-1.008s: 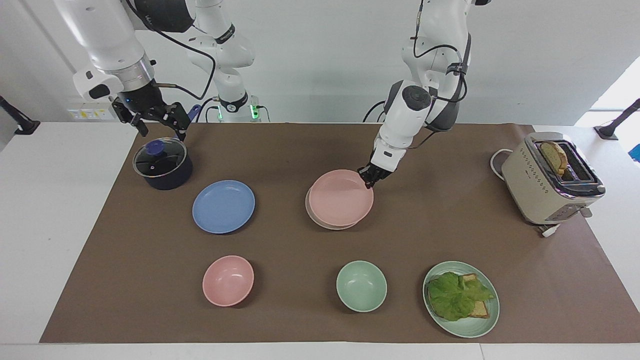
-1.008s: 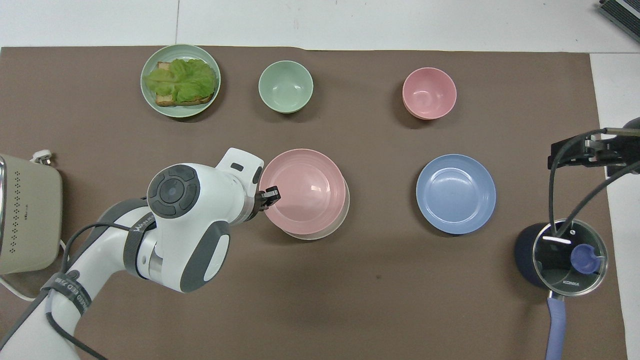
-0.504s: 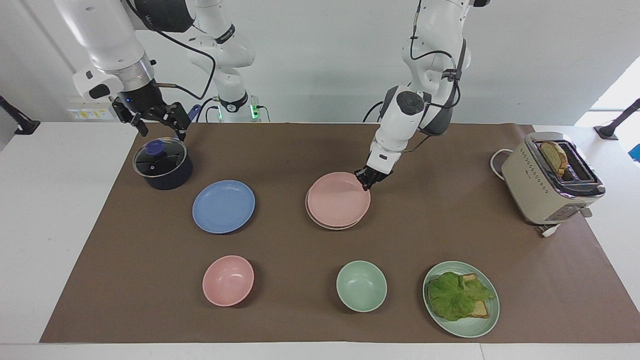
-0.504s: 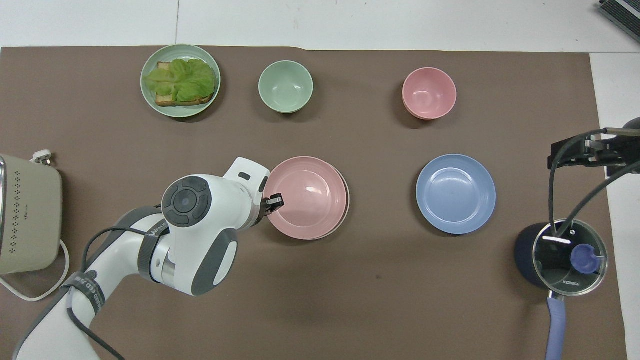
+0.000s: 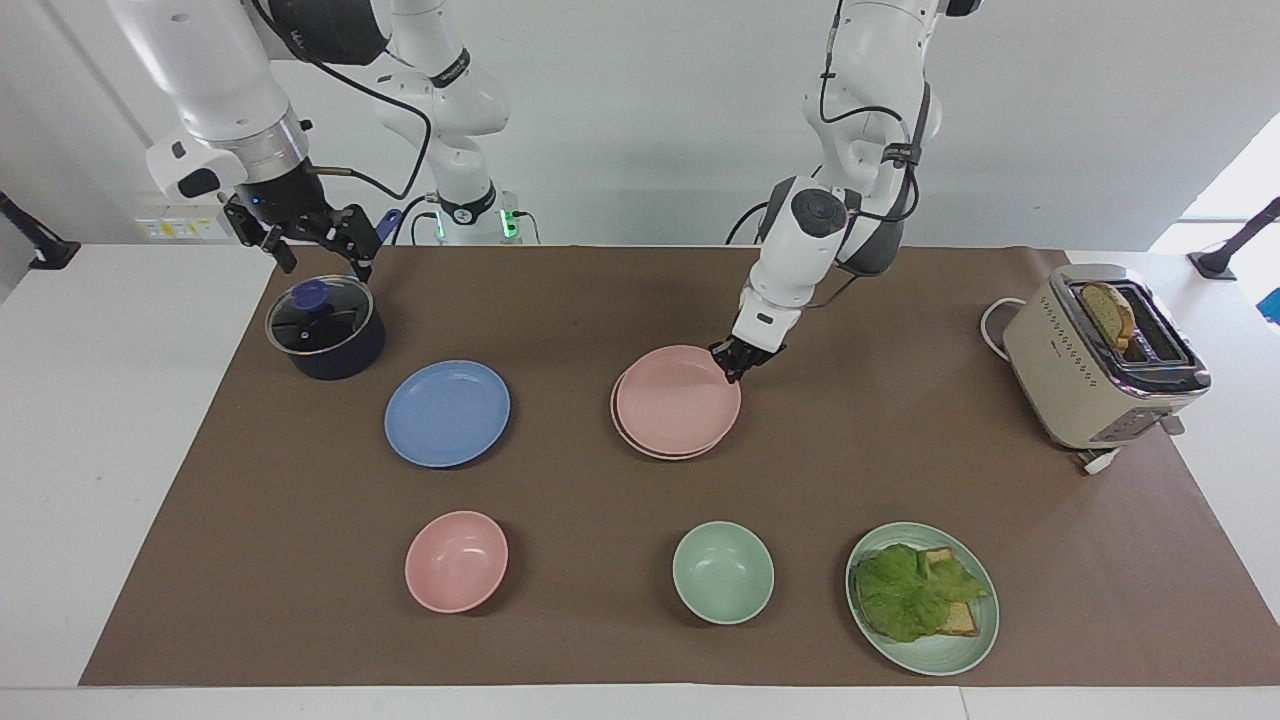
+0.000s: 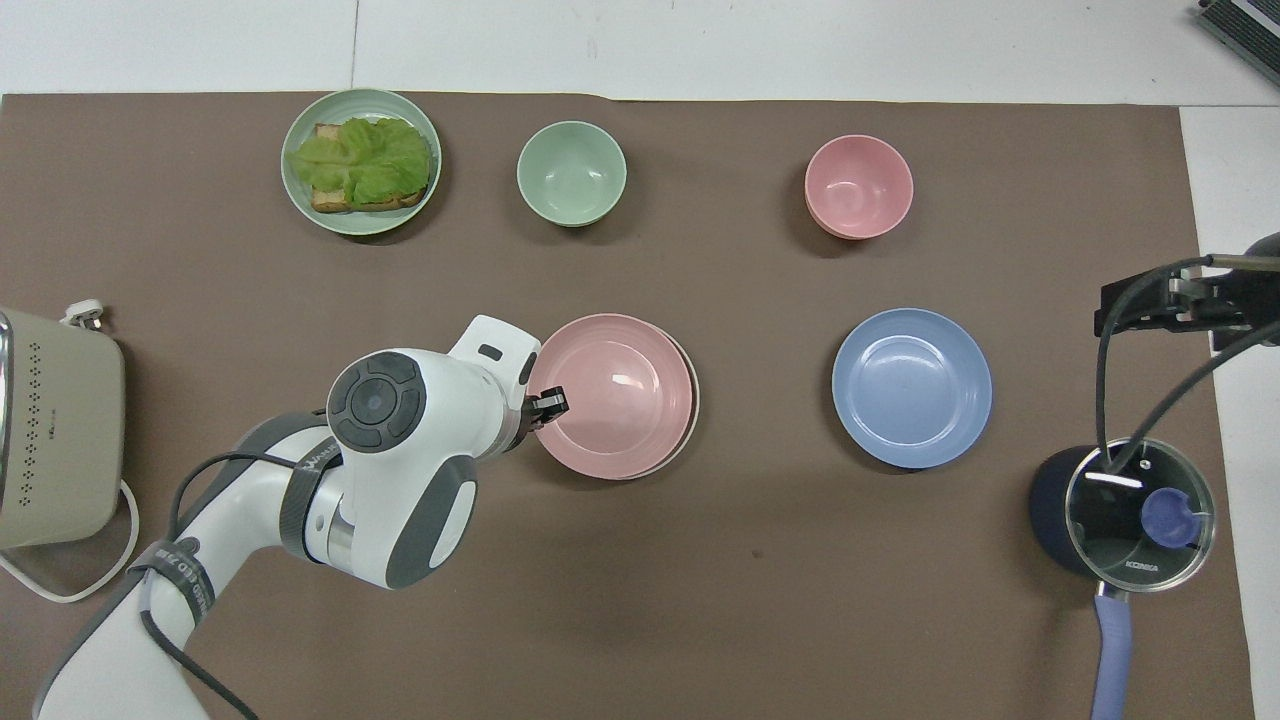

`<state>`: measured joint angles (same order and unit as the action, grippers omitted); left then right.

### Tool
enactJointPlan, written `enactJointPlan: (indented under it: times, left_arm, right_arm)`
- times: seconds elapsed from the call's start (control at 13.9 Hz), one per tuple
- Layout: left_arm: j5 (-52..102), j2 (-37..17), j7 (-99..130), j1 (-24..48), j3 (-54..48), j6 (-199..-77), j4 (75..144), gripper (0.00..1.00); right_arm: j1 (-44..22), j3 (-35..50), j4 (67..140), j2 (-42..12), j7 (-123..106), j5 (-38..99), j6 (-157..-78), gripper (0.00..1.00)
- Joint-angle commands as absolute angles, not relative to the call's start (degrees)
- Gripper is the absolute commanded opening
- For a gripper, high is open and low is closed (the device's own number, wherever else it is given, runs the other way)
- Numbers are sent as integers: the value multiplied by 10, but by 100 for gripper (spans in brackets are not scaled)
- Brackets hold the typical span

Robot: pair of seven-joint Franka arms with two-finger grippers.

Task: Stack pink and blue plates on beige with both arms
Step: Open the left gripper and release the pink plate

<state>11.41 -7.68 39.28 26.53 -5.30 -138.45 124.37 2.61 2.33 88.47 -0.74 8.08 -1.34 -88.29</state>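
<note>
A pink plate point(image 5: 676, 402) point(image 6: 612, 392) lies on the beige plate point(image 5: 617, 424) point(image 6: 692, 425), of which only a thin rim shows. My left gripper point(image 5: 739, 364) point(image 6: 548, 404) is shut on the pink plate's rim, at the edge toward the left arm's end of the table. The blue plate point(image 5: 447, 412) point(image 6: 911, 387) lies flat on the mat beside the stack, toward the right arm's end. My right gripper point(image 5: 318, 240) point(image 6: 1160, 300) hangs open above the pot and holds nothing; that arm waits.
A dark pot with a glass lid point(image 5: 325, 328) point(image 6: 1128, 510) stands near the blue plate. A pink bowl point(image 5: 456, 561), a green bowl point(image 5: 722, 572) and a green plate with lettuce toast point(image 5: 922, 597) line the edge farthest from the robots. A toaster point(image 5: 1105, 355) sits at the left arm's end.
The left gripper lowered the pink plate, which was tilted and offset, so that it now lies nearly centred on the beige plate. The right arm has not moved.
</note>
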Motion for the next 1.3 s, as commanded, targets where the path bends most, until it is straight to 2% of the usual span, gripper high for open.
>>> enactJointPlan:
  times: [0.0,0.22,0.29,0.43,0.65,0.94,1.22]
  left_arm:
    - [120,-75,381,275,-44,-1399,1252,0]
    - [120,-75,378,272,-45,-1399,1252,0]
    - [120,-75,377,272,-44,-1398,1252,13]
    - [120,-76,371,270,-44,-1394,1245,100]
    - [114,-80,372,262,-40,-1375,1224,100]
    - [70,-68,368,201,-40,-1273,1151,100]
    - [69,-11,285,150,-39,-1224,1149,100]
  right_arm:
    - [29,26,876,-12,86,-11,-886,100]
    - [29,26,877,-12,86,-11,-886,100]
    - [29,26,877,-12,86,-11,-886,100]
    - [30,26,877,-12,86,-11,-886,100]
    - [29,26,877,-12,86,-11,-886,100]
    - [29,26,877,-12,85,-11,-886,100]
    - [29,26,877,-12,85,-11,-886,100]
